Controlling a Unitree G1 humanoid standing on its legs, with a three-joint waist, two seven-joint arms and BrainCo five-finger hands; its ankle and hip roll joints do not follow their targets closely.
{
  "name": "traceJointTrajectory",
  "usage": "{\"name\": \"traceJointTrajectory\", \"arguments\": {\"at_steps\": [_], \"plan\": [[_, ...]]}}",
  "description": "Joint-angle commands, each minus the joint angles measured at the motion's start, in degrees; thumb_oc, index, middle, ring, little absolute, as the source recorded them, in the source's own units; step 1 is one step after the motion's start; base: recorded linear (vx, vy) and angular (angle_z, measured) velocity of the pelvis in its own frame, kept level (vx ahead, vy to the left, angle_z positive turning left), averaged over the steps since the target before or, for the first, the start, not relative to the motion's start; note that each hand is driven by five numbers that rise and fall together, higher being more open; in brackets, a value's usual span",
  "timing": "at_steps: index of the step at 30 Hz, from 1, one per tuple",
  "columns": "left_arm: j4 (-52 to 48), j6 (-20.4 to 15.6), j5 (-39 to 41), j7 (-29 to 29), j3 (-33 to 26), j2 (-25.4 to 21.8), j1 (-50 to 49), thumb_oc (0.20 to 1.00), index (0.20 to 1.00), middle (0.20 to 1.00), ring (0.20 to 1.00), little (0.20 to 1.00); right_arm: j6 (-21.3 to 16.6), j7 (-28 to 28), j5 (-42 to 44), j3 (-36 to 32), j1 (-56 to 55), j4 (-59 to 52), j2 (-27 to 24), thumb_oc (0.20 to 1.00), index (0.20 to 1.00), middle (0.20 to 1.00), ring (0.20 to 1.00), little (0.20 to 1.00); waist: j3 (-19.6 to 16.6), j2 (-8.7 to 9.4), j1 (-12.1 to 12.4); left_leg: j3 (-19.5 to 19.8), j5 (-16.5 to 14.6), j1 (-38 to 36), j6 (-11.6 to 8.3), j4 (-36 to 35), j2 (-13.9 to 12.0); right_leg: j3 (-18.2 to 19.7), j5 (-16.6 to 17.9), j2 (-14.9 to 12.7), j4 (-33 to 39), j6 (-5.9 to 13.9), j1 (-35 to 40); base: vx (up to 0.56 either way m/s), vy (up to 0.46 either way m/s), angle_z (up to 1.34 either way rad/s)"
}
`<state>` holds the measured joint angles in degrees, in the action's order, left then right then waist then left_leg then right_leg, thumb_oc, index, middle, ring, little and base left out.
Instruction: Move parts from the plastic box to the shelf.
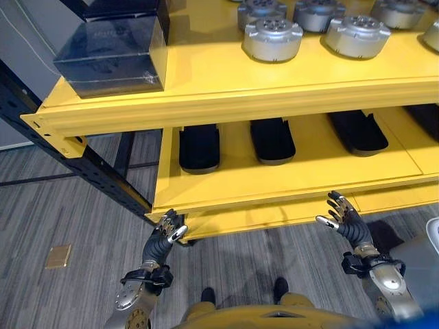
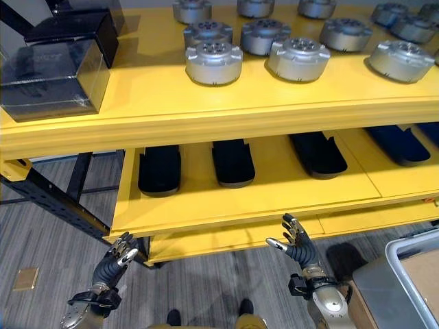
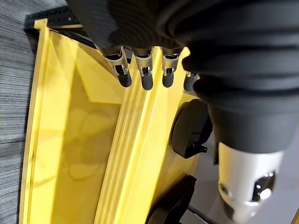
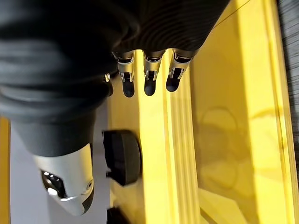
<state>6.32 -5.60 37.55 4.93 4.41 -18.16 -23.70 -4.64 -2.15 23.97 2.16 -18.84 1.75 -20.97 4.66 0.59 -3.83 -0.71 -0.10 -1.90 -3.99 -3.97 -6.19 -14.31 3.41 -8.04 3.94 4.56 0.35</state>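
Yellow shelf [image 2: 206, 110], already loaded upper centre with round metal parts [image 2: 213, 63], is faced by left robot hand [image 1: 168, 229] and right robot hand [image 2: 296, 241], both relaxed and empty, so a reach to the plastic box [image 2: 411, 271] at lower right is judged next.

Parts on yellow shelf; plastic box at lower right.

Yellow shelf [image 2: 206, 113], three tiers seen. Top tier: round silver-grey parts [image 2: 213, 63], flat-topped with ring of small holes, upright, set in loose rows, near each other. Middle tier: black elongated parts [image 2: 160, 170] side by side, lengthwise front to back, spaced apart. Grey plastic box [image 2: 411, 264] on floor at right, only its corner seen, well apart from the shelf parts.
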Motion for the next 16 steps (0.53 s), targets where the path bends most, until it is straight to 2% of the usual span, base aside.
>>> {"name": "traceJointTrajectory", "arguments": {"at_steps": [1, 16], "plan": [[-0.95, -1.94, -0.87, -0.02, -2.9, -0.9, 0.02, 1.0, 1.0, 1.0, 1.0, 1.0, -1.13, -0.7, 3.47, -1.06, 2.14, -2.74, 0.09, 1.0, 1.0, 1.0, 1.0, 1.0, 0.48, 0.45, 0.28, -1.59, 3.81, 2.27, -1.53, -0.87, -3.48, 1.82, 0.26, -2.2, 0.26, 5.0, -0.89, 0.0, 0.0, 0.0], [0.24, -1.6, -2.69, -1.71, -2.83, 1.08, -0.37, 1.0, 1.0, 1.0, 1.0, 1.0, 0.3, -0.95, 5.78, 0.93, 1.94, -3.42, 1.1, 1.0, 1.0, 1.0, 1.0, 1.0, -1.11, 0.96, 0.57, -3.32, 2.88, -0.85, -1.28, -0.57, -3.56, 3.18, 0.35, -2.41, 0.8, 5.32, 1.58, 0.01, 0.001, -0.07]]}}
